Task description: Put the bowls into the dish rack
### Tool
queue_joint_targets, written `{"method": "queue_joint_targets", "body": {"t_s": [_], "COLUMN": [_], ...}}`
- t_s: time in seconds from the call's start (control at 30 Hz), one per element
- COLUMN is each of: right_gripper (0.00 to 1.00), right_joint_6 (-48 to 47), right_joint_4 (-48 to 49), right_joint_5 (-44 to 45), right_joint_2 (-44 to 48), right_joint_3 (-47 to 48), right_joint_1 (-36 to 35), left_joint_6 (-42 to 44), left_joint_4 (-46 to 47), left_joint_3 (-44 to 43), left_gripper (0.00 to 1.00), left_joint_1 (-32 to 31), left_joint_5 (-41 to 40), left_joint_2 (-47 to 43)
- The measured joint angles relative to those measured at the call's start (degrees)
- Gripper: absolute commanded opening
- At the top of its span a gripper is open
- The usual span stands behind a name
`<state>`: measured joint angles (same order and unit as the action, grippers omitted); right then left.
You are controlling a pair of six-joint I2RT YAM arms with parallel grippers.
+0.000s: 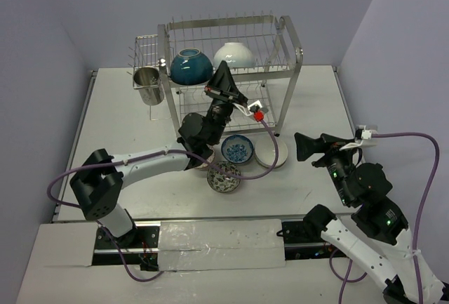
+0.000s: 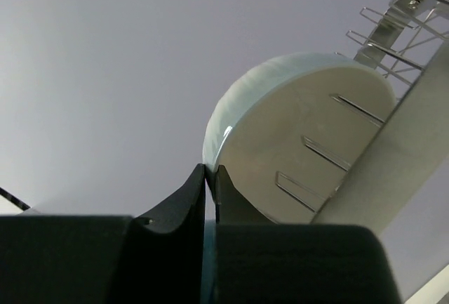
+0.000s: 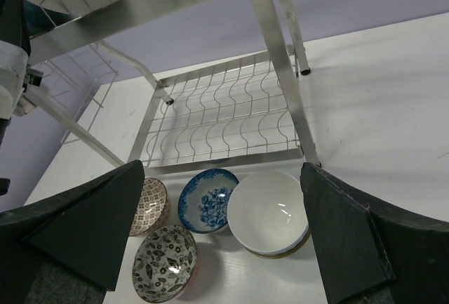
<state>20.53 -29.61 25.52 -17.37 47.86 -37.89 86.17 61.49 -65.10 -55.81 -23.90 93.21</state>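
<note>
Prongs of the dish rack's point(image 3: 270, 30) upper tier, at the tabletop's point(image 1: 112, 121) far edge, propped a pale bowl point(image 2: 302, 142), its rim pinched in the narrow left claw point(image 2: 209, 174). The right claw point(image 1: 300, 147) gaped wide, empty; the white bowl point(image 3: 266, 213) lay just ahead-left, nearer it.

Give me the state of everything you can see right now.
left hand: shut on top white bowl rim.
right hand: open, empty.
top white bowl: in rack, gripped.
teal bowl: leaning in rack.
table white bowl: upright.
blue bowl: upright.
red bowl: upright.
dark bowl: upright.
cup: upright beside rack.
</note>
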Motion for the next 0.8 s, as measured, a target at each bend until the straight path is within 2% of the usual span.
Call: {"method": "queue_joint_targets", "body": {"t_s": [0.27,0.37,0.4,0.6,0.7,0.8], "right_gripper": [1.00,1.00,1.00,1.00,1.00,1.00], "right_joint_6": [0.1,0.2,0.2,0.5,0.5,0.6], "right_joint_4": [0.0,0.1,0.1,0.4,0.5,1.0], "right_joint_5": [-0.4,-0.8,-0.8,-1.3,-1.5,-1.7], "right_joint_2": [-0.1,-0.3,-0.4,-1.0,-1.2,-1.6], "right_joint_3": [-0.6,-0.6,-0.6,-0.7,-0.7,-1.0], "right_joint_1": [0.0,0.0,0.0,0.0,0.0,0.0], "left_joint_6": [1.2,1.1,1.1,0.4,-1.1,-3.7], "left_joint_4": [2.8,2.7,2.6,2.0,1.6,0.3], "left_joint_3": [4.5,5.4,5.8,7.6,7.6,7.6], "left_gripper": [0.22,0.33,0.41,0.67,0.76,0.79], "left_joint_1": [-2.2,-2.9,-3.1,-4.8,-6.2,-8.2], "left_joint_5": [-5.1,-6.9,-7.4,-10.7,-12.2,-14.0], "left_joint_2": [-0.5,-0.7,-0.7,-0.8,-1.2,-2.6]}}
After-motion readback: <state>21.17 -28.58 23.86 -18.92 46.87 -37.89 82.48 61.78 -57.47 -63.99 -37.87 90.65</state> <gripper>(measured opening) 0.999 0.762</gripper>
